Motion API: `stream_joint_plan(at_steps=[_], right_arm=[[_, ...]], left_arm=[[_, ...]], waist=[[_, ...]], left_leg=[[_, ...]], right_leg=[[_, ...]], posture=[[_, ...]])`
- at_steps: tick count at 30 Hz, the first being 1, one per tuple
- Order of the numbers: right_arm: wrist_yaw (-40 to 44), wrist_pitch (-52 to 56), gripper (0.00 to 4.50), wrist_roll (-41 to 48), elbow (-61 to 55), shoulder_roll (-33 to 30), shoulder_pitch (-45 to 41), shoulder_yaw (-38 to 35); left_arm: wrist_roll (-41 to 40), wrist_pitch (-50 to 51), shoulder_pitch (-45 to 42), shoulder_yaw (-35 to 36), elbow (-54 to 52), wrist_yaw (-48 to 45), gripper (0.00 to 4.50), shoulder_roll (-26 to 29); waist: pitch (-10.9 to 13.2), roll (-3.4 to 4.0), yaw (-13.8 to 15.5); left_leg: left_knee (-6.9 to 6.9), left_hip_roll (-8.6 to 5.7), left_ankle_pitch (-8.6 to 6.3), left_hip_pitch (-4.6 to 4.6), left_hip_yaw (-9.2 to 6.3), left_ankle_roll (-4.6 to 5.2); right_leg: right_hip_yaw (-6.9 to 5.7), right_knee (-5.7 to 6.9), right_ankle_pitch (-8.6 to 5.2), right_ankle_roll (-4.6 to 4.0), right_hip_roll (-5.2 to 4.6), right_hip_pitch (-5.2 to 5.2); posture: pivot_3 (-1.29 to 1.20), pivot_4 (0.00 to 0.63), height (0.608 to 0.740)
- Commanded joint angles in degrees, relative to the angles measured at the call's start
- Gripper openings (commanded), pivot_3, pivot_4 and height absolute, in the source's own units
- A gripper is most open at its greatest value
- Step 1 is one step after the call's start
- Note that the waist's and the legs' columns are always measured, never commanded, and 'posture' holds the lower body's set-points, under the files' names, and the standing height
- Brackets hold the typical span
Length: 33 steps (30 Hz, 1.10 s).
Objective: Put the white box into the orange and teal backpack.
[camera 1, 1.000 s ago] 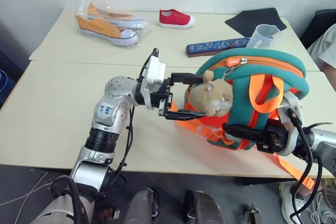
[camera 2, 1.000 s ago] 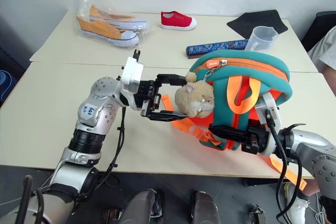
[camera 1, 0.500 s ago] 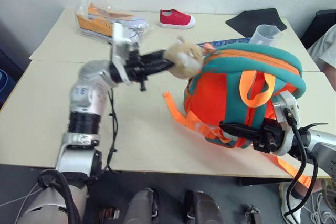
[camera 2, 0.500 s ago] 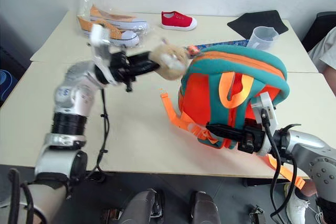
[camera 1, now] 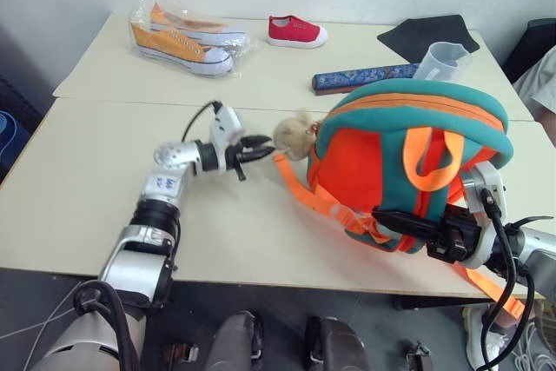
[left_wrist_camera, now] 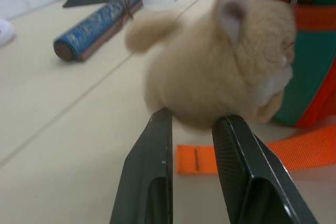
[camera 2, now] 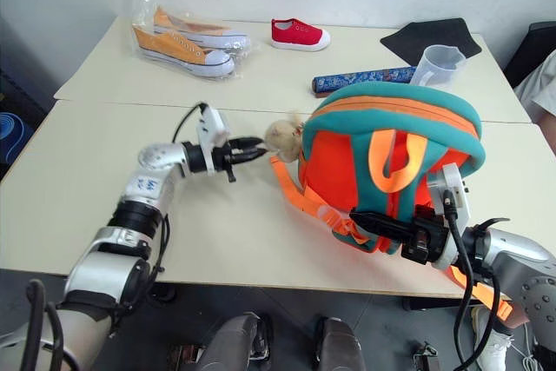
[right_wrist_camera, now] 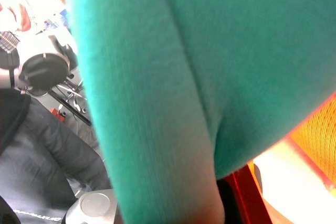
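- Left eye view: we see a pale table point(camera 1: 104, 180) with the orange and teal backpack point(camera 1: 408, 162) standing upright on its right part, straps facing us.
- A tan plush toy point(camera 1: 294, 135) hangs at the backpack's left side, and an orange strap point(camera 1: 317, 199) trails from the bag onto the table.
- The left gripper point(camera 1: 263, 146) reaches level toward the toy. In the left wrist view its 2 black fingers point(left_wrist_camera: 149, 171) stand slightly apart, tips just under the toy; we cannot tell whether they touch it, and nothing is pinched between them.
- The right gripper point(camera 1: 391, 219) sits low at the front of the backpack, its fingers drawn together against the orange and teal fabric; we cannot tell if fabric is caught between them.
- The right wrist view shows teal fabric close up.
- Beyond the backpack lie a blue patterned roll point(camera 1: 363, 77), a clear measuring cup point(camera 1: 443, 60) and a black cloth point(camera 1: 426, 34).
- At the far edge sit 1 red shoe point(camera 1: 297, 32) and 2 orange shoes in a clear bag point(camera 1: 184, 36).
- We cannot find the white box on the table.
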Motion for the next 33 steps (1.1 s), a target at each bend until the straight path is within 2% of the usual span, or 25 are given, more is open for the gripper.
stream_joint_plan(at_steps=[1,3,6,9,11,15,16,20,22,24,28,33], right_arm=[[-0.3,-0.1,0.0,2.9,-1.6,0.7,0.8,-1.7],[-1.1,-1.6,0.0,-0.2,-1.7,1.2,0.7,-1.2],[-1.0,-4.9,0.98,-3.9,-0.7,2.4,-0.1,-0.6],[-1.4,-7.8,2.02,-7.9,0.8,3.6,-0.7,-0.5],[0.5,-6.8,2.72,-8.5,1.1,1.5,-0.1,-0.6],[5.3,-12.7,4.15,-16.4,0.1,-0.9,2.7,-1.3],[6.8,-14.4,4.43,-18.4,0.1,-1.7,4.5,-2.7],[14.1,-24.5,4.43,-30.0,4.5,-5.2,13.9,-7.3],[18.8,-31.5,4.43,-32.4,11.3,-4.7,16.3,-10.7],[20.2,-37.9,4.43,-35.0,19.6,-4.1,15.4,-12.9],[23.8,-53.2,4.43,-39.9,36.6,-4.8,9.1,-13.6],[25.7,-60.4,4.43,-43.5,45.5,-6.3,3.6,-10.5]], left_arm=[[-2.0,1.5,2.9,1.0,-5.0,-1.5,1.13,-0.3],[-3.4,3.5,5.4,1.6,-8.8,-3.5,1.13,0.6],[-5.0,7.7,8.3,2.8,-13.8,-5.2,1.72,3.6],[-7.5,9.6,10.3,3.8,-17.5,-8.2,2.65,5.6],[-9.2,11.6,12.1,5.0,-21.6,-9.8,3.29,8.2],[-11.9,13.3,16.6,7.6,-29.0,-12.5,4.5,13.3],[-12.6,13.1,18.6,8.9,-30.9,-13.3,4.5,15.1],[-13.6,8.5,25.9,12.9,-34.9,-16.7,4.5,20.7],[-12.1,6.3,30.0,14.6,-36.2,-16.2,4.5,23.4],[-9.9,5.5,33.8,15.6,-37.4,-14.2,4.5,25.7],[-9.5,3.9,43.3,19.6,-41.7,-10.5,4.5,26.6],[-8.9,3.3,48.5,20.8,-44.6,-6.5,4.5,25.9]], waist=[[0.0,0.0,0.0],[0.0,0.0,-0.1],[0.0,0.0,-0.2],[0.0,0.03,-0.3],[0.0,0.04,-0.2],[0.0,0.04,-0.2],[0.0,0.04,-0.2],[0.0,0.09,-0.2],[0.0,0.08,-0.2],[0.0,0.08,-0.2],[0.0,0.12,-0.4],[0.0,0.22,-0.4]], left_leg=[[-0.01,0.0,-0.01,0.0,0.0,-0.01],[-0.02,0.0,-0.02,0.0,-0.02,-0.02],[-0.01,0.01,-0.14,0.01,-0.02,-0.24],[-0.02,0.02,-0.14,0.03,-0.01,-0.33],[-0.02,0.02,-0.15,0.03,-0.02,-0.34],[-0.04,0.02,-0.15,0.03,-0.03,-0.33],[-0.05,0.02,-0.15,0.03,-0.04,-0.34],[-0.22,0.01,-0.15,0.09,0.0,-0.34],[-0.26,0.01,-0.14,0.11,0.05,-0.32],[-0.22,0.01,-0.16,0.13,0.09,-0.35],[-0.38,0.01,-0.17,0.46,0.32,-0.31],[-0.81,0.06,-0.16,0.78,0.45,-0.63]], right_leg=[[0.0,0.0,0.0,0.0,-0.01,0.0],[0.02,0.0,0.0,0.0,-0.01,-0.02],[0.03,-0.01,0.0,0.0,-0.02,-0.02],[0.04,0.02,0.0,0.0,-0.02,-0.02],[0.04,0.03,0.0,-0.01,-0.02,-0.02],[0.02,-0.01,-0.01,-0.01,-0.02,0.0],[0.01,-0.02,-0.01,-0.01,-0.02,0.02],[0.03,-0.08,-0.01,-0.02,0.0,0.02],[0.02,-0.12,-0.02,-0.04,0.01,0.04],[0.05,-0.15,-0.02,-0.03,0.02,0.07],[0.17,-0.19,0.05,0.02,-0.14,0.17],[0.31,-0.06,-0.12,-0.29,-0.15,0.09]], posture=[[0.0,0.15,0.74],[0.0,0.15,0.74],[0.0,0.15,0.74],[0.0,0.15,0.74],[0.0,0.15,0.74],[0.0,0.15,0.74],[0.0,0.15,0.74],[0.0,0.15,0.74],[0.0,0.15,0.74],[0.0,0.15,0.74],[0.0,0.15,0.74],[0.0,0.15,0.74]])
